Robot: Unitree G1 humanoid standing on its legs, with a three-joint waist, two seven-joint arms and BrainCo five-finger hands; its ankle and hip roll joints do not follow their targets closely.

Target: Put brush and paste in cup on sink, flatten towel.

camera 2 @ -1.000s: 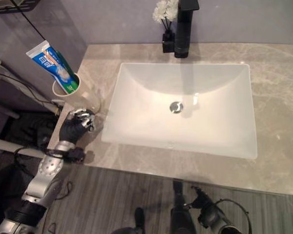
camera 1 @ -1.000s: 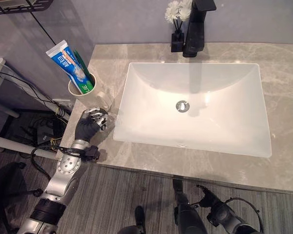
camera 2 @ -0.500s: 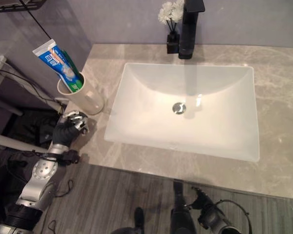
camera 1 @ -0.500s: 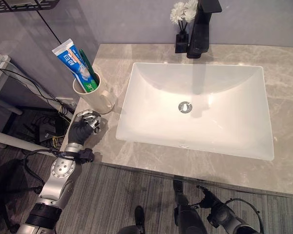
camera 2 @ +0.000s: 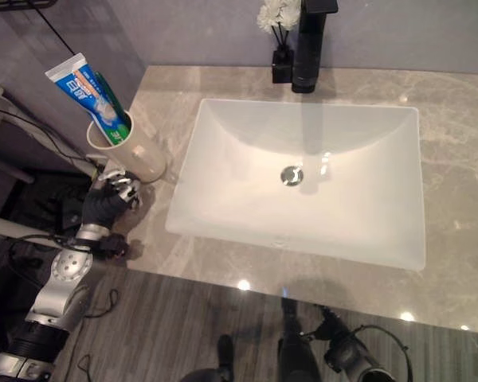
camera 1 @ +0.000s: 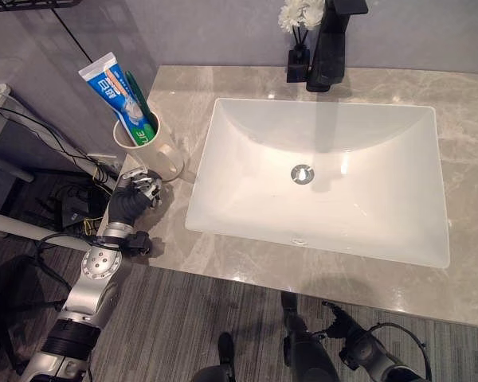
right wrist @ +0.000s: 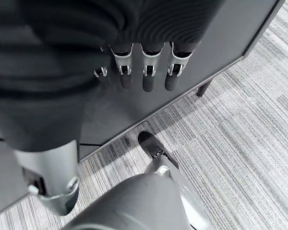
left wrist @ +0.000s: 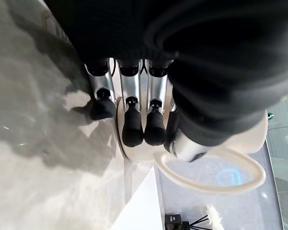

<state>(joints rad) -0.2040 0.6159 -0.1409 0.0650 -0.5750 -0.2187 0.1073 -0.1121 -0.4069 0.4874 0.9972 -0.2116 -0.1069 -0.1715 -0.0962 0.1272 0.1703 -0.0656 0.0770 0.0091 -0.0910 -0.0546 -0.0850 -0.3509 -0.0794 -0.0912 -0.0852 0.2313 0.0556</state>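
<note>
Tucked into a cream cup [camera 1: 149, 146] with a looped handle [left wrist: 216, 167]: a toothpaste tube [camera 1: 118, 86], blue and white with a red band at its flat end, and a green toothbrush [camera 1: 137, 94] just behind it. Both leaning up and to the left, out over the cup's rim. Lettering on the tube, and a green patch low down at the rim, too small to read.

Cup upright at the left end of a grey marbled counter [camera 1: 247, 263], just left of the white rectangular sink [camera 1: 366, 215].

Just in front of the cup, at the counter's left edge, the left hand [camera 1: 133, 193]: fingers [left wrist: 133, 125] side by side and loosely bent, holding nothing, dark tips down by the cup's base beside the handle. Cannot tell whether touching it.

Sink with a round metal drain [camera 1: 303, 172] in the middle. Behind it, a black tap [camera 1: 332, 44], and just to the tap's left a small dark vase [camera 1: 298, 64] of white flowers [camera 1: 300, 14].

Down below the counter's front edge, the right hand [right wrist: 144, 72]: fingers straight and relaxed, nothing in them, hanging over a grey striped floor [right wrist: 230, 120].
</note>
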